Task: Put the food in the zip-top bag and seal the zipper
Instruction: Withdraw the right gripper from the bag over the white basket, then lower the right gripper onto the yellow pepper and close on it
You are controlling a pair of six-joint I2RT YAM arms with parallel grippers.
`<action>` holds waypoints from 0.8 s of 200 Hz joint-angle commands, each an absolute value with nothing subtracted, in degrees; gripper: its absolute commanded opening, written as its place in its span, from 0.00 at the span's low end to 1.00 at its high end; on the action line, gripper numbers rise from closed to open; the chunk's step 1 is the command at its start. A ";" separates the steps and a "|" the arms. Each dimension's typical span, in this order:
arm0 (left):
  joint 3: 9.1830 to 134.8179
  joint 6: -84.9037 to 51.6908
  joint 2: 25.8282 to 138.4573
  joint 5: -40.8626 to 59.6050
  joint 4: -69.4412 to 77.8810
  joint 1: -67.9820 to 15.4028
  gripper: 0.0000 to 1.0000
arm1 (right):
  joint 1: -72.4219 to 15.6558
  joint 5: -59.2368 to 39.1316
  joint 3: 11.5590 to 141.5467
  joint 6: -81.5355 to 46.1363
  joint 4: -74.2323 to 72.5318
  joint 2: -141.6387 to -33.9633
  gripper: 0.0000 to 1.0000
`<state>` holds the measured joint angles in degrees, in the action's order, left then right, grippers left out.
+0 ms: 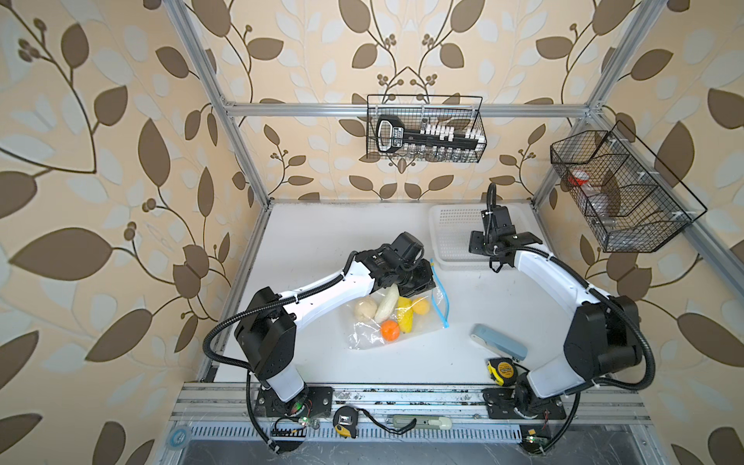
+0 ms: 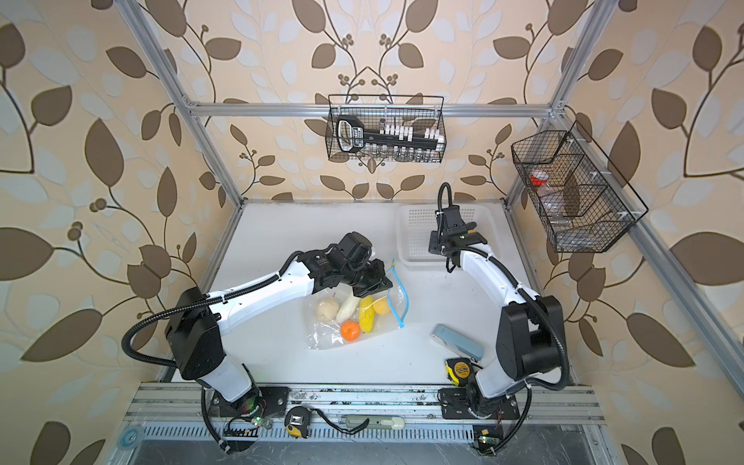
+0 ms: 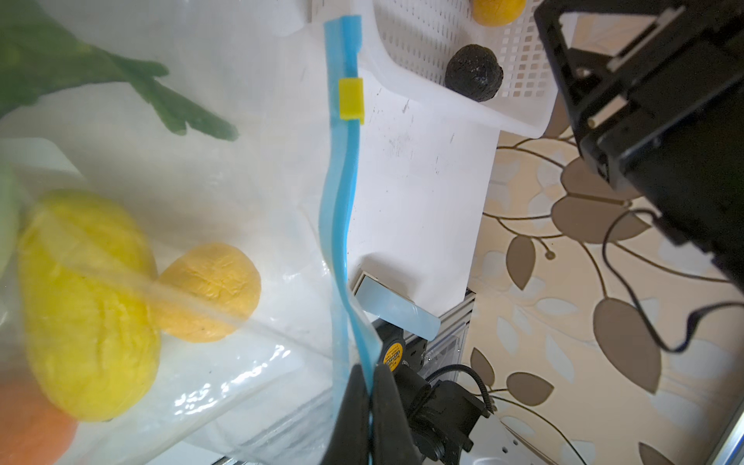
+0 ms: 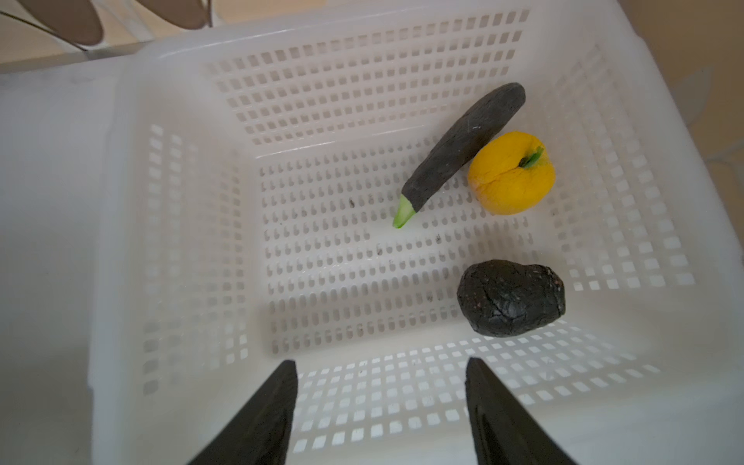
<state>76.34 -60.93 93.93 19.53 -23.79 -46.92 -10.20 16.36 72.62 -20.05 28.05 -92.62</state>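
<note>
Closest to my left wrist lens is the left gripper (image 3: 369, 376), its fingers (image 3: 354, 402) pressed together on the zipper (image 3: 342, 193), the light-blue strip caught flat between them. From that pinch the strip runs away in one long, slightly wavy line; the yellow slider tab (image 3: 351, 99) sits further along it, well apart from the fingers. In both top views the zip-top bag (image 1: 364, 336) lies on the white desk (image 1: 314, 241) near the middle. The zipper's long axis runs roughly front to back along the edge that faces the right arm. I cannot tell whether the mouth is shut. Inside the bag I see an orange piece (image 1: 390, 331), a long yellow piece (image 1: 405, 318), a yellow-orange round piece (image 1: 421, 306), a pale green-white piece (image 1: 384, 306) and a beige piece (image 1: 365, 310), with a leafy green piece (image 3: 133, 76) in the left wrist view. The right gripper (image 4: 381, 361) hangs wide apart and empty over the white basket (image 4: 120, 201) at the far right. The basket holds three pieces: a long dark piece with a green tip (image 4: 463, 149) touching a round yellow-orange one (image 4: 511, 173), and a dark lumpy one (image 4: 511, 298) apart from them. Between the bag and the right arm's base lies a blue-grey case (image 1: 499, 342), a tape measure (image 1: 501, 371) just in front of it.
</note>
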 commanded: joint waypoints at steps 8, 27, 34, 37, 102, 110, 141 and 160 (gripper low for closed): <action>76.61 -59.33 92.75 20.13 -22.20 -47.20 0.00 | -8.23 17.26 79.78 -19.78 29.78 -99.74 0.67; 76.61 -59.50 92.78 20.28 -21.63 -47.20 0.00 | -6.80 19.61 84.19 -19.78 32.12 -104.59 0.67; 76.66 -59.42 92.66 20.30 -21.65 -47.20 0.00 | -6.15 19.96 85.31 -19.84 32.50 -105.76 0.67; 76.66 -59.43 92.64 20.26 -21.62 -47.20 0.00 | -5.93 20.00 85.53 -19.97 32.62 -106.05 0.67; 76.45 -59.24 92.16 20.48 -21.98 -47.20 0.00 | -1.59 20.40 87.96 -19.92 31.89 -111.73 0.67; 76.49 -59.24 92.20 20.54 -22.06 -47.24 0.00 | -1.16 20.14 88.23 -19.92 31.88 -112.42 0.67; 75.97 -59.50 91.95 20.44 -21.73 -47.20 0.00 | 0.40 20.41 89.76 -19.86 32.00 -114.74 0.68; 75.75 -59.60 91.69 20.15 -21.60 -47.21 0.00 | 1.95 20.15 90.59 -20.03 32.33 -115.64 0.68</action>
